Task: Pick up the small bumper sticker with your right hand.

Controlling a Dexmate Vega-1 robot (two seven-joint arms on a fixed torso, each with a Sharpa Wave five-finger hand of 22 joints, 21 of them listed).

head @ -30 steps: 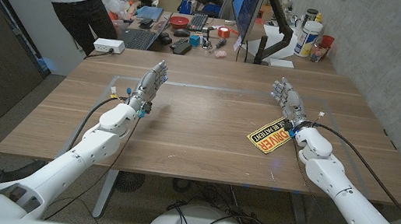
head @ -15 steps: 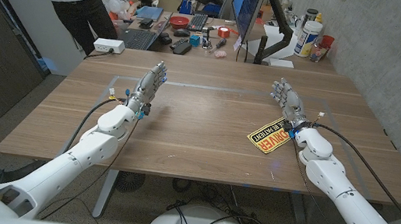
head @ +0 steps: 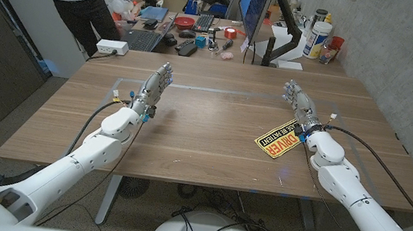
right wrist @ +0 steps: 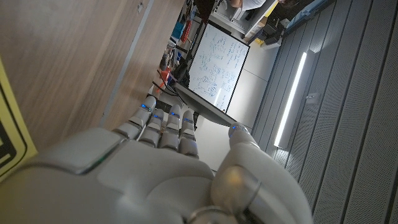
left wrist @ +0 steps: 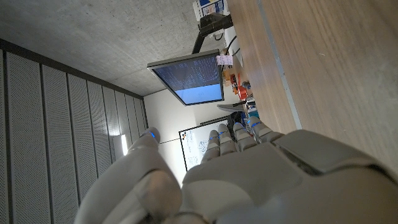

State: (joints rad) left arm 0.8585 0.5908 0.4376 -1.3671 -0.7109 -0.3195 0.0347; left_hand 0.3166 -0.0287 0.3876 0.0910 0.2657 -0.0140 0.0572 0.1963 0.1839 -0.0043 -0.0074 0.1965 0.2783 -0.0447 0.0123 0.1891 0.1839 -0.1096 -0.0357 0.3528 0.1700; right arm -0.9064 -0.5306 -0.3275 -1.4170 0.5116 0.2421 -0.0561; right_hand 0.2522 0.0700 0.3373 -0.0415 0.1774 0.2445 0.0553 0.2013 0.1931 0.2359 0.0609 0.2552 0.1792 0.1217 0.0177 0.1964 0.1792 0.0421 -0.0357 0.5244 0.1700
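**Still short of the sticker: right hand yet to reach**

Right now I am at the approach step, with nothing grasped. The sticker point(head: 278, 139), yellow with black and red lettering, lies flat on the table point(head: 210, 144) on the robot's right side, slanted. My right hand point(head: 300, 109) stands just past it toward the far edge and a little to the outside, fingers point(head: 294, 92) straight and lying close side by side, holding nothing. In the right wrist view a yellow corner of the sticker point(right wrist: 11, 146) shows at the edge, beside the back of the right hand point(right wrist: 134, 171), so I judge the sticker sits under the wrist, not under the fingertips.

The left hand point(head: 153, 92) is raised on its side of the table, fingers extended close together, empty, well apart from the sticker. It has no part in this.

Next I need to draw the right hand back toward the robot and inward until the fingers are over the sticker, then lower them. A flat sheet gives little to grip, so I expect to work a fingertip under one edge or slide it before pinching.

Against a second ago, the right hand has drifted slightly outward and away; the sticker has not moved, nor has the left hand.
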